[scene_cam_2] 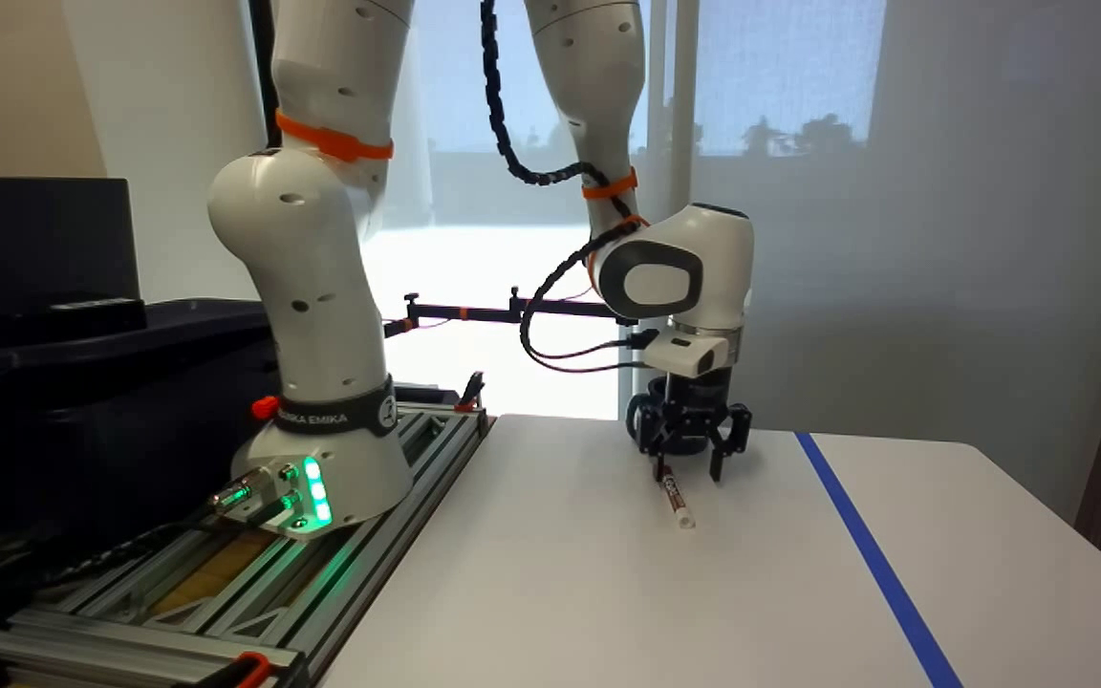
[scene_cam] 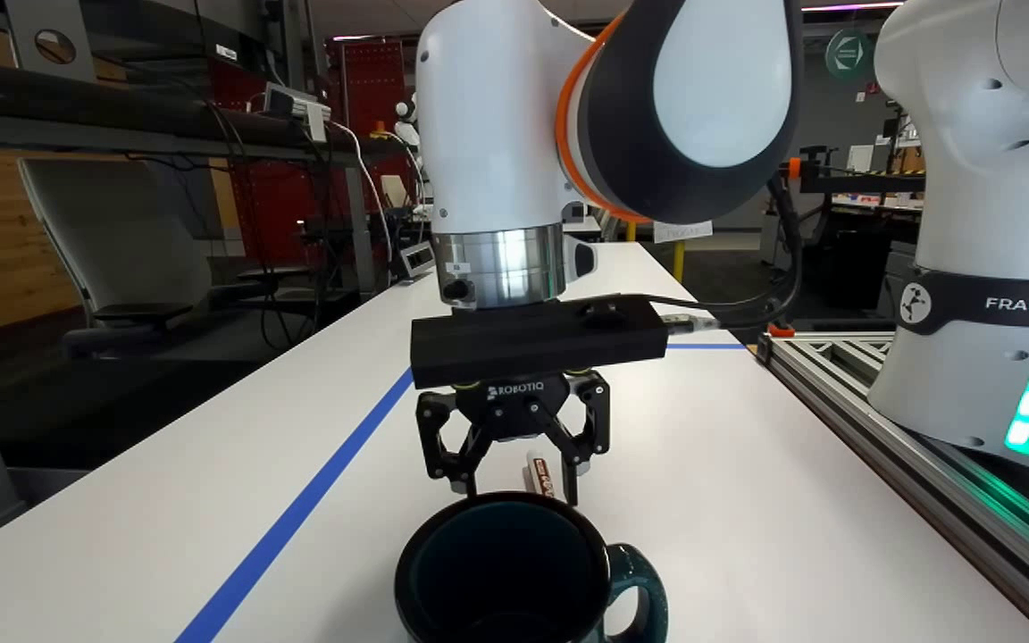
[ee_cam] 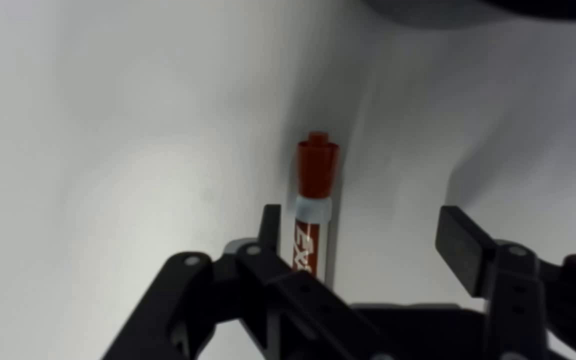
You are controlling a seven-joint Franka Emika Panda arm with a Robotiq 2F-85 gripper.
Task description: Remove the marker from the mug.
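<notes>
In an exterior view the mug (scene_cam: 506, 554) stands upright on the white table (scene_cam: 684, 429), and the marker (scene_cam: 541, 475) lies outside it on the table, one end hidden by the rim. The hand (scene_cam: 522, 489) points down over it, spread and pinching nothing, with the marker showing in its gap. The removal looks done; what remains is probably backing the hand off, and the next move would call for a straight lift that neither drags the marker nor knocks the mug. The mug is round, wide-mouthed and glossy, ceramic by its look, a deep teal close to black, with a thick looped handle (scene_cam: 654, 598). A strip of matte blue tape (scene_cam: 293, 518) runs across the smooth table.

In an exterior view the mug sits behind the hand, and the marker's pale round end (scene_cam_2: 685, 522) faces the camera. The fingers (scene_cam_2: 716, 466) stand well apart; whether one touches the marker cannot be told.

The wrist view shows the marker flat on the table between the spread pads (ee_cam: 455, 245), nearer one. It is a slim cylinder with a smooth red cap (ee_cam: 317, 170) stepping in to a small nub, a pale collar and a red label (ee_cam: 307, 240) with white lettering; the rest passes beneath the hand. That shape would likely roll if nudged sideways.
</notes>
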